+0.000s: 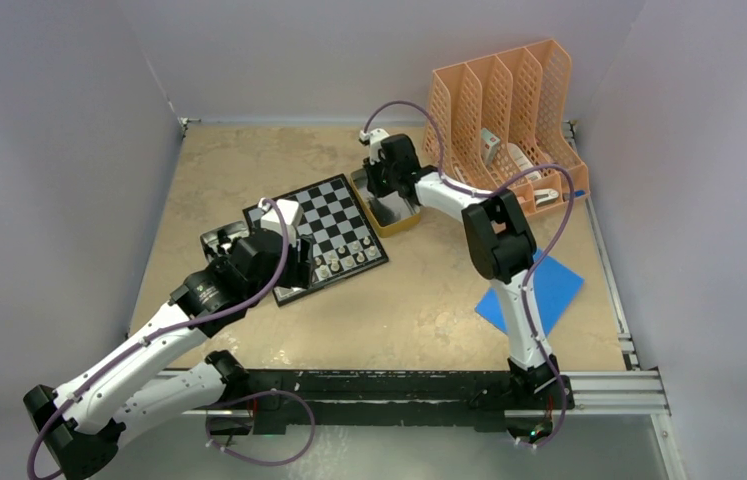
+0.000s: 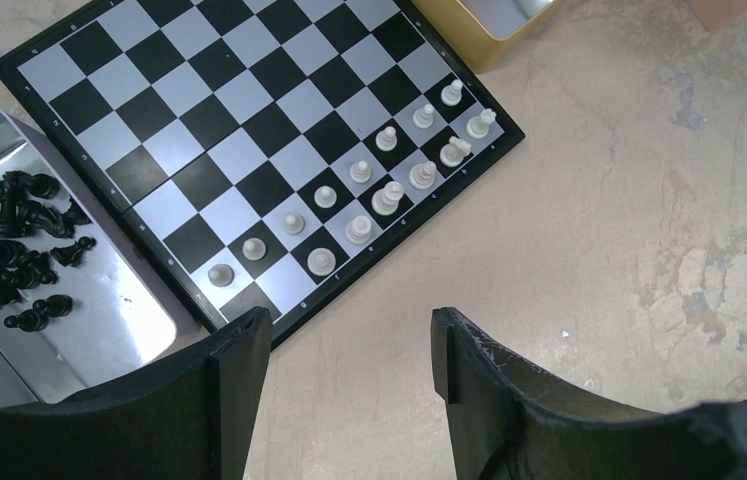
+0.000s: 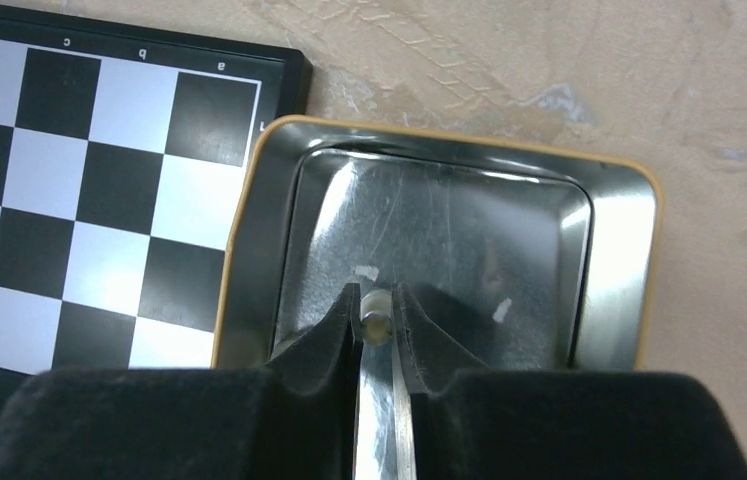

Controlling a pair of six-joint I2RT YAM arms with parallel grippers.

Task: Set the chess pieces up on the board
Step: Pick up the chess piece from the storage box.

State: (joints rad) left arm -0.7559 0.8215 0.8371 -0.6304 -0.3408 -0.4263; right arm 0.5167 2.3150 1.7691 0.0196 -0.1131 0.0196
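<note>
The chessboard (image 1: pixel 334 215) lies in the middle of the table, also in the left wrist view (image 2: pixel 219 110) and the right wrist view (image 3: pixel 59 190). Several silvery-pale pieces (image 2: pixel 369 190) stand in two rows along its near edge. Black pieces (image 2: pixel 9 245) lie in a shiny metal tray (image 2: pixel 109 330) left of the board. My left gripper (image 2: pixel 349 330) is open and empty above the bare table by the board's near corner. My right gripper (image 3: pixel 376 305) is shut on a pale chess piece (image 3: pixel 375 317) over the yellow-rimmed metal tray (image 3: pixel 609 260) beside the board's far right corner.
An orange file rack (image 1: pixel 504 115) stands at the back right. A blue sheet (image 1: pixel 549 290) lies on the table at the right. The yellow-rimmed tray (image 1: pixel 404 222) shows part of another pale piece in it.
</note>
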